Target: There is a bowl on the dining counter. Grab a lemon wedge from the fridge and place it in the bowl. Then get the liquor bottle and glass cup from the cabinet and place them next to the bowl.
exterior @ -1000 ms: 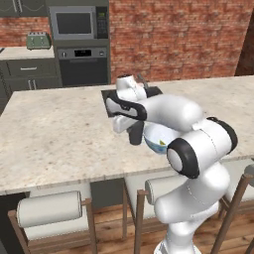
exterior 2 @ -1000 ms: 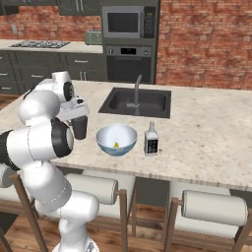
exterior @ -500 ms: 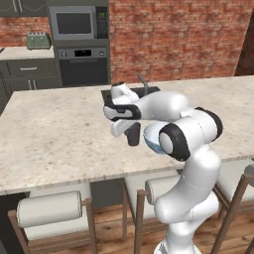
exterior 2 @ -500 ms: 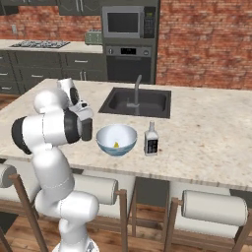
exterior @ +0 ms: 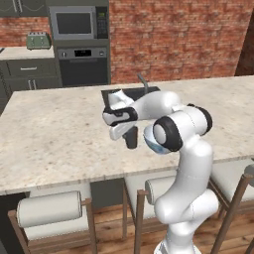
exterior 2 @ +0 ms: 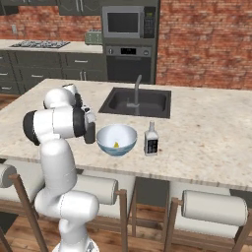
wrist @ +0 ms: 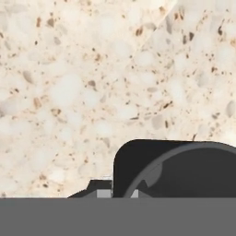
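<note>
The claw [exterior: 130,133] grasps a dark glass cup [exterior: 131,138] beside the bowl [exterior 2: 116,140]; the liquor bottle [exterior 2: 151,140] stands right of it, label unreadable.

Gripper [exterior: 130,133] over stone counter [exterior: 54,129], pointing down, clamped on dark cup [exterior: 131,137]. Cup upright, at counter surface, just left of bowl [exterior: 150,141]; bowl mostly hidden behind arm elbow. Sink [exterior: 115,92] with faucet [exterior: 143,81] far behind. Three stools [exterior: 49,211] at near edge. Microwave [exterior: 75,22], oven, toaster [exterior: 37,40] far left.
</note>
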